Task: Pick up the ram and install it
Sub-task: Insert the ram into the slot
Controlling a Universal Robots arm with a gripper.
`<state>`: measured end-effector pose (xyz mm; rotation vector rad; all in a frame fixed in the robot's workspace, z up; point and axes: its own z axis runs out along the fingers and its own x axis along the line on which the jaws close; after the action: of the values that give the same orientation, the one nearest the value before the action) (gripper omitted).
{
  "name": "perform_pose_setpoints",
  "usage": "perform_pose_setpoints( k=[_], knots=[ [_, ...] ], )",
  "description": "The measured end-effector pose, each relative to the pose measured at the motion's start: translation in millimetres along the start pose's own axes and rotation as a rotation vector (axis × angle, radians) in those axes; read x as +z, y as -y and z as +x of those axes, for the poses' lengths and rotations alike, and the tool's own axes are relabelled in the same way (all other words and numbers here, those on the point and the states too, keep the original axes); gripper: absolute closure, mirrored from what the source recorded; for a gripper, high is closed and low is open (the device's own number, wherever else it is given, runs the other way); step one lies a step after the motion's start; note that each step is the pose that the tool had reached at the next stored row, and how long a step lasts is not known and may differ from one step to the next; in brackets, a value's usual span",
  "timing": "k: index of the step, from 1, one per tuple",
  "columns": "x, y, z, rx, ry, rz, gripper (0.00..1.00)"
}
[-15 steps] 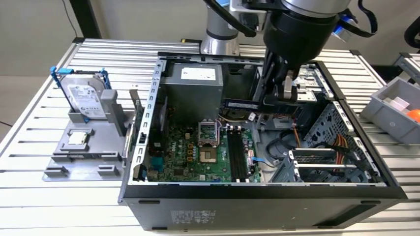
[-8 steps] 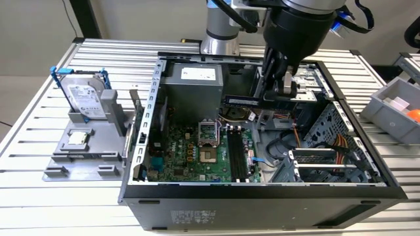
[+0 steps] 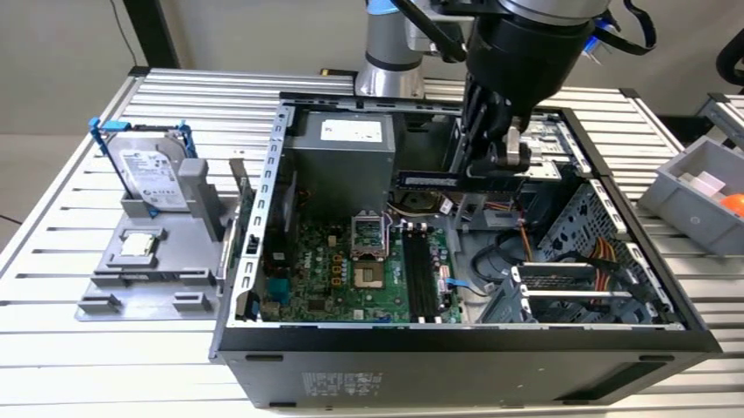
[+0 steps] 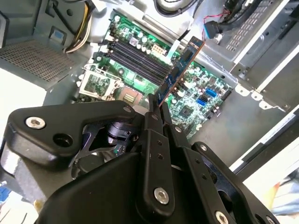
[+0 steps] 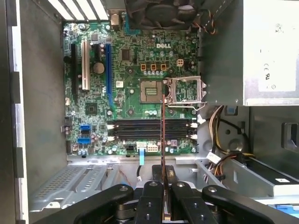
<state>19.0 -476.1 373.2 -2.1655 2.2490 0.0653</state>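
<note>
Ram (image 3: 428,180) is hanging inside the open computer case (image 3: 465,335), above the far part of the motherboard (image 3: 337,270), touching nothing but the gripper (image 3: 479,178). Case is sitting on a slatted table (image 3: 70,366). A hard drive (image 3: 155,172) is standing in a grey fixture well apart, on the exterior view's left.

Gripper is clamping narrow on the stick, pinching its flat faces, apparently near the middle. Black memory slots (image 5: 149,130) are lying on the board beneath and are looking empty. Their end latches are too small to judge.

Doing this step well, as judged from here:
- Long axis should be parallel to the chosen slot before any descent.
- Board should be staying upright on edge, contact edge down, centred between the latches.
- Push should be going straight down and even along the length, so neither end seats first.
- Loose cables (image 3: 598,261) on the exterior view's right are worth avoiding.

Ram is showing edge-on in the first wrist view, as a thin line crossing the slots at roughly a right angle. In the exterior view its long axis is running left to right while the slots are running near to far. One end is pointing to the exterior view's left, toward the power supply (image 3: 337,152).
</note>
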Motion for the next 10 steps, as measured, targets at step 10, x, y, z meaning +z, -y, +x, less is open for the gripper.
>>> perform_pose_setpoints(
  k=[10],
  knots=[
    [1.4,2.1,-10.5,0.005,0.0000,0.0001,1.00]
  ],
)
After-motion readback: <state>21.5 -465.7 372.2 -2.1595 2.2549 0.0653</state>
